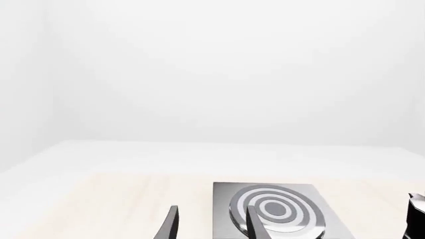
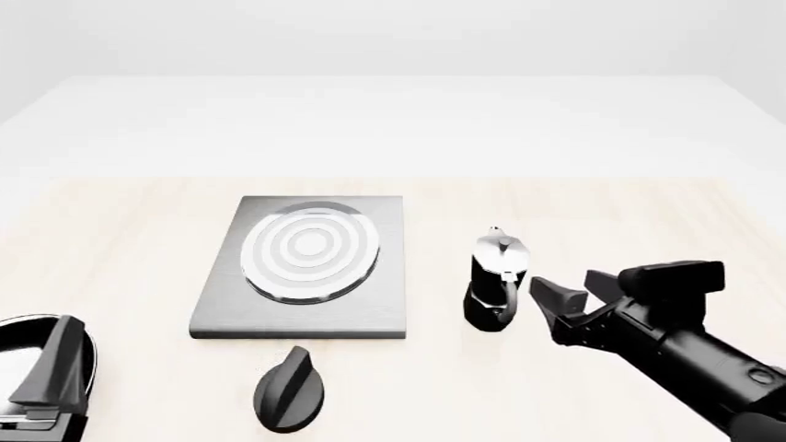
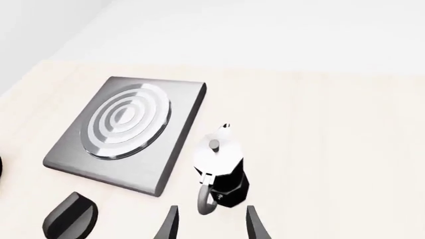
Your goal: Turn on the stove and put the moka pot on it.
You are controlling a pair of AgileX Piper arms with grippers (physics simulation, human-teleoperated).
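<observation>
Two fingers of the left gripper (image 1: pixel 209 224) stand apart in the left wrist view, empty, facing the stove (image 1: pixel 279 211). From the front, the right gripper (image 2: pixel 568 299), spread and empty, sits just beside the moka pot (image 2: pixel 496 278), which stands upright right of the stove; the black knob (image 2: pixel 289 389) lies untouched. The right wrist view suggests closing on the handle comes next.

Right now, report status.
Right gripper open, fingers just beside the pot. Left gripper open, idle. Pot upright beside stove. Nothing between.
</observation>
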